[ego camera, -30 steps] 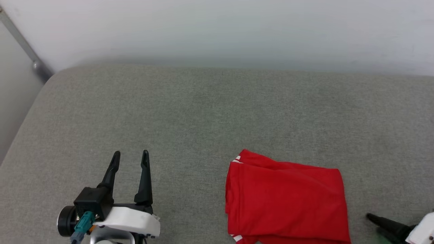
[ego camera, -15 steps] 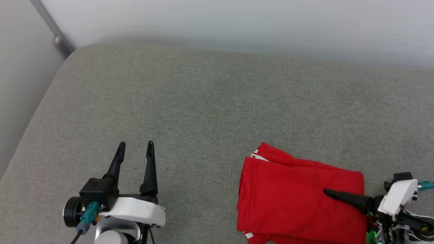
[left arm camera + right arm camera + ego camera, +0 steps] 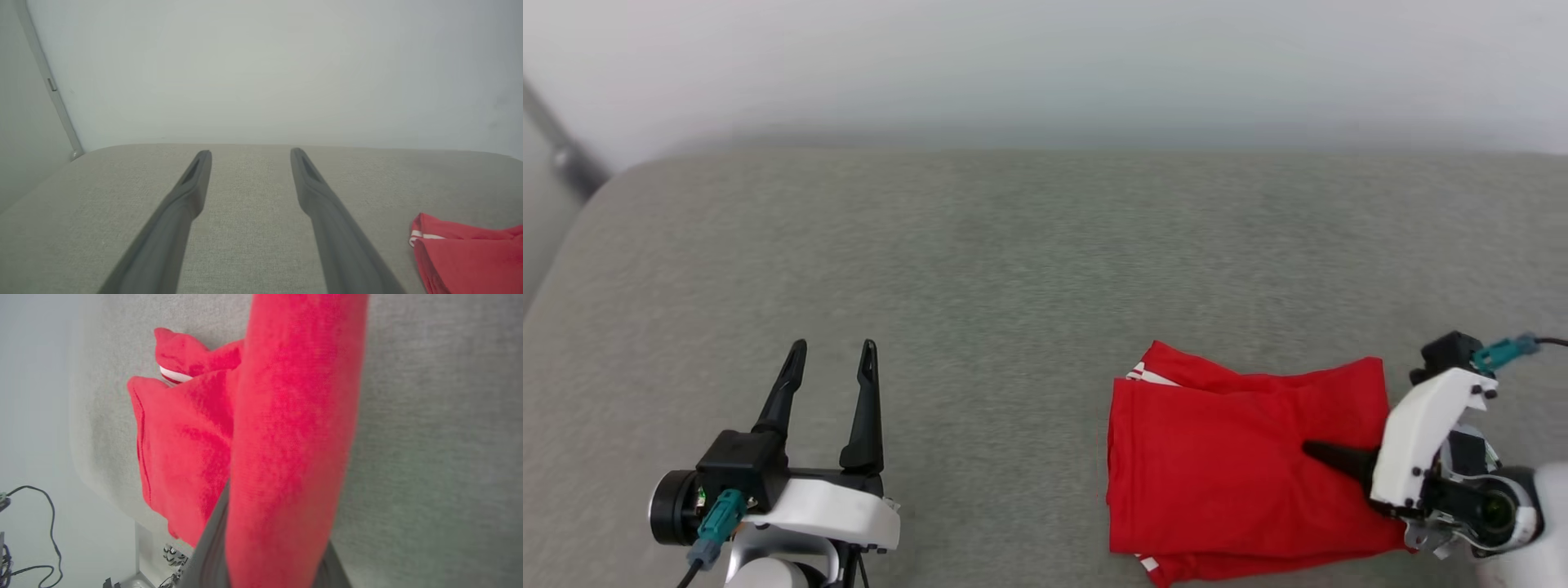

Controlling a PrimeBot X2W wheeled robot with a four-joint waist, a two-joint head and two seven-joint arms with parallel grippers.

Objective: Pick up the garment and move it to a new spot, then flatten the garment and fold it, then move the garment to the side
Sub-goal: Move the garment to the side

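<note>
The folded red jersey-style shirt with a white-and-red striped trim edge [image 3: 1241,474] lies plain-red side up on the grey woven upholstered surface [image 3: 1013,269], directly under and ahead of the right gripper [image 3: 1319,452], well apart from the left gripper [image 3: 835,351], off to that gripper's right side. The right gripper reaches in from the shirt's right edge, 1 dark finger lying over the top layer, and the edge nearest its white wrist housing is lifted off the surface. In the right wrist view a thick band of red cloth [image 3: 286,457] runs up between the 2 dark fingers [image 3: 210,547], so the jaws are clamped on the shirt. Beyond that band the rest of the shirt lies bunched on the grey surface, with 1 white stripe showing at its far corner. The left gripper hovers over bare grey fabric with its 2 fingers wide apart and nothing between them [image 3: 251,154]; the shirt's striped corner [image 3: 470,253] shows at the lower right of its wrist view. Past its fingertips stands a plain white wall [image 3: 261,69], with a grey metal post [image 3: 49,85] at its left.
</note>
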